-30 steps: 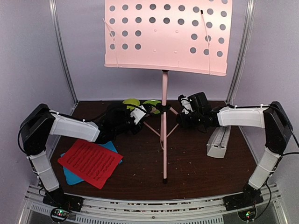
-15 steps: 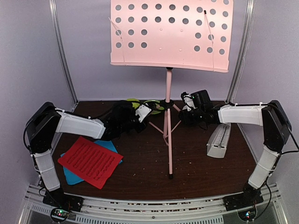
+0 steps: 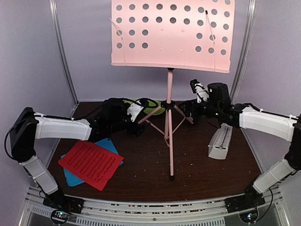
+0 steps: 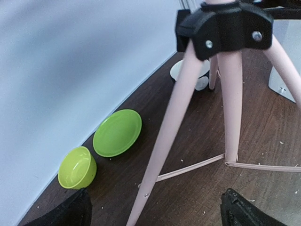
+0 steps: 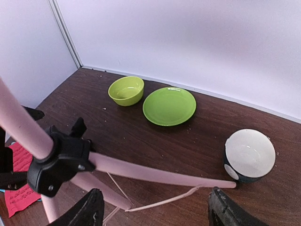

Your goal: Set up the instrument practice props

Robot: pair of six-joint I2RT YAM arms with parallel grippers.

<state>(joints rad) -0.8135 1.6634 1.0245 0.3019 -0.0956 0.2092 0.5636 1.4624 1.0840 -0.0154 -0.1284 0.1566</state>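
Top external view shows the music stand (image 3: 170,117) upright mid worktop (image 3: 197,174), red page (image 3: 90,164) at 8 o'clock, our left pincer (image 4: 155,209) and right pincer (image 5: 157,209) both gaping open by its legs, so we'd back straight out without clipping one.

The top camera looks down from above and behind the arms across the whole table (image 3: 202,165), while both wrist cameras sit low beside the stand (image 4: 230,94), the left facing right along the back wall, the right facing the back-left corner, sharing the green plate (image 5: 169,106) and green bowl (image 5: 126,90).
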